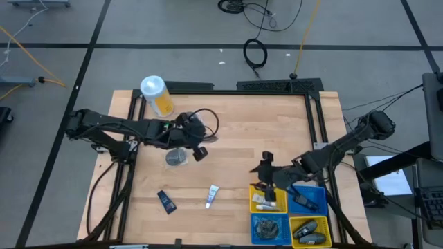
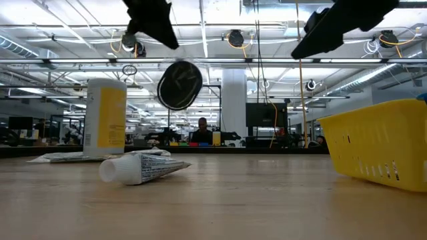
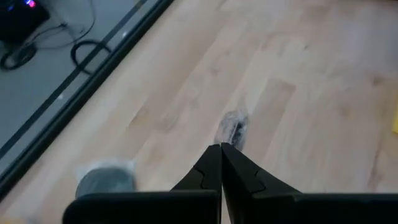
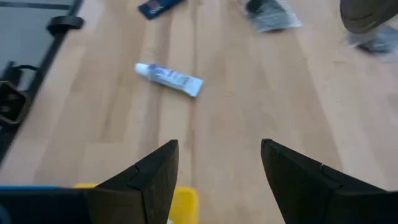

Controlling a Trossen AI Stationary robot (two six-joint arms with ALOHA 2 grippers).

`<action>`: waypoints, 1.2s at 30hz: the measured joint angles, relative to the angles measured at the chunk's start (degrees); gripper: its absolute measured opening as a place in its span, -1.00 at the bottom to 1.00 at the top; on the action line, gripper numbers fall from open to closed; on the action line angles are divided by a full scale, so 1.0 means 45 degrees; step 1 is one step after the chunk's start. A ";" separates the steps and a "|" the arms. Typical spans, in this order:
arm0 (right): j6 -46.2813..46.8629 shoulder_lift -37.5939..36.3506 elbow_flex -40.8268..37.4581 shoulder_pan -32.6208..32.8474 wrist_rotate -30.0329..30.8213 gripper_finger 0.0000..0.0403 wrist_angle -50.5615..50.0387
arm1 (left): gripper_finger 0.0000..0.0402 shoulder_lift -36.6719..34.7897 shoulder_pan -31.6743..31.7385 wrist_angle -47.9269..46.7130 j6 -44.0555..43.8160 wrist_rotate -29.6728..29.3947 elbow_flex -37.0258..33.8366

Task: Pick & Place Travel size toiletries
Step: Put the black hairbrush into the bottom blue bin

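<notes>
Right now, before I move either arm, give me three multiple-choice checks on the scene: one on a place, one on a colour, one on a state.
1. Where is the white tube?
A. inside a bin
B. on the bare table, beside the dark blue tube
C. on top of the canister

2. What colour is the body of the tall canister?
A. yellow
B. red
C. green

3. How do the fingers of the right gripper stand?
A. shut on a tube
B. shut, holding nothing
C. open, holding nothing

Answers:
1. B: the tube lies on wood near the blue one.
2. A: the body is yellow under a white lid.
3. C: the right wrist view shows the fingers spread, with only table between them.
</notes>
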 joint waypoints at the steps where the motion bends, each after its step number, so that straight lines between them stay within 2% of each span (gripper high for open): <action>1: -0.0136 0.0000 0.0000 -0.0164 0.0000 0.10 0.0000 | -1.00 0.0000 0.0008 0.0177 0.0260 0.0133 0.0005; 11: -0.0829 0.0000 0.0000 -0.1699 -0.0009 0.10 0.0000 | -1.00 0.0000 0.0073 0.1689 0.2322 0.1863 0.0005; 17: -0.1236 0.0000 0.0000 -0.2231 -0.0060 0.10 0.0445 | -1.00 0.0000 -0.0260 0.2390 0.2633 0.2873 0.0005; 26: -0.2799 0.0000 0.0000 -0.2365 -0.0060 0.10 0.2866 | -1.00 0.0000 -0.1155 0.3143 0.2226 0.3154 0.0005; 31: -0.2745 -0.0005 0.0000 -0.2282 -0.0153 0.10 0.3701 | -1.00 0.0144 -0.1736 0.3971 0.2107 0.3160 0.0005; 36: -0.2094 -0.0001 0.0000 -0.2086 -0.0824 0.10 0.3948 | -1.00 0.0363 -0.2125 0.4781 0.2261 0.2784 0.0005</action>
